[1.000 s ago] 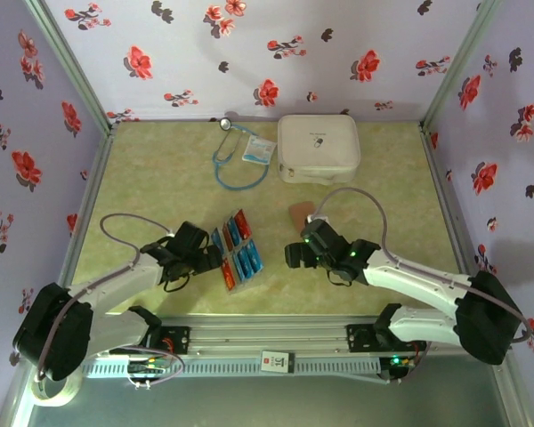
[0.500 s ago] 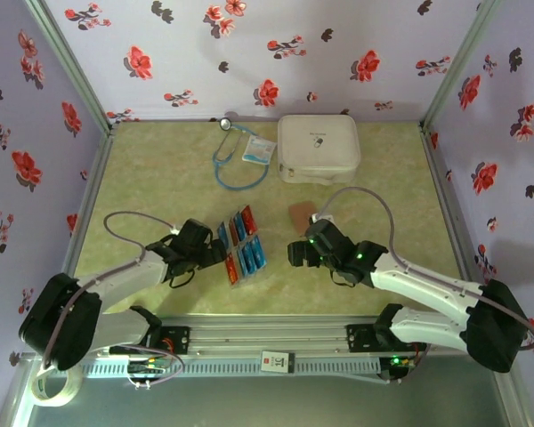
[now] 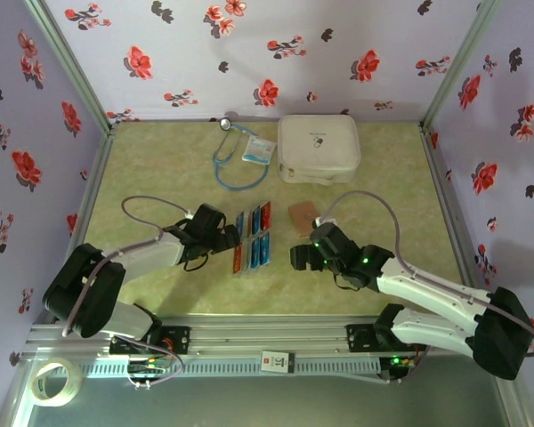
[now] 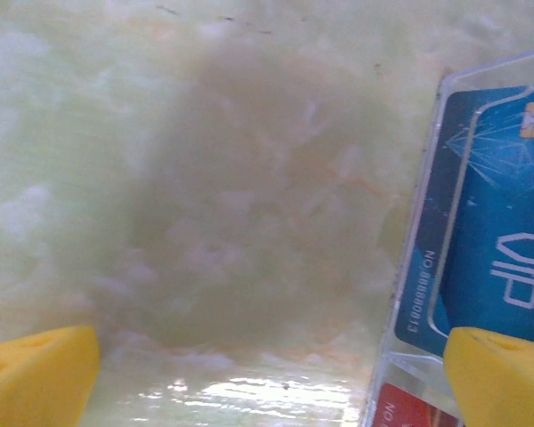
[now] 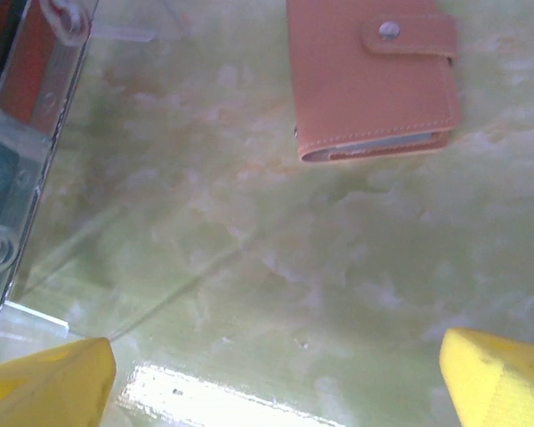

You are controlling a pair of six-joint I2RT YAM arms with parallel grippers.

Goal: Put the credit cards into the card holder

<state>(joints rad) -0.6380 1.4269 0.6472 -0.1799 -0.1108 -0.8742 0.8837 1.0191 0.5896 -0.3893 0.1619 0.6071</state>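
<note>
Several blue and red-orange credit cards [image 3: 254, 237] lie in a clear plastic tray [image 3: 238, 267] at mid-table. In the left wrist view a blue card [image 4: 503, 249] and a red one [image 4: 409, 411] lie inside the tray's wall [image 4: 420, 249]. My left gripper [image 3: 231, 238] [image 4: 271, 378] is open at the tray's left side, with one fingertip [image 4: 503, 374] over the tray's edge. The tan card holder [image 3: 301, 216] [image 5: 369, 80] lies snapped shut just right of the tray. My right gripper [image 3: 296, 257] [image 5: 271, 387] is open and empty over bare table, near of the holder.
A large white rounded case [image 3: 318, 147], a blue stethoscope [image 3: 236, 165] and a white-and-blue packet [image 3: 259, 150] lie at the back. The tray's corner [image 5: 22, 169] is to the left in the right wrist view. A tape roll [image 3: 52, 381] sits off the table's front left.
My left gripper has moved right and away from the bases, and the tray with the cards has shifted the same way, closer to the card holder. My right gripper drifted slightly.
</note>
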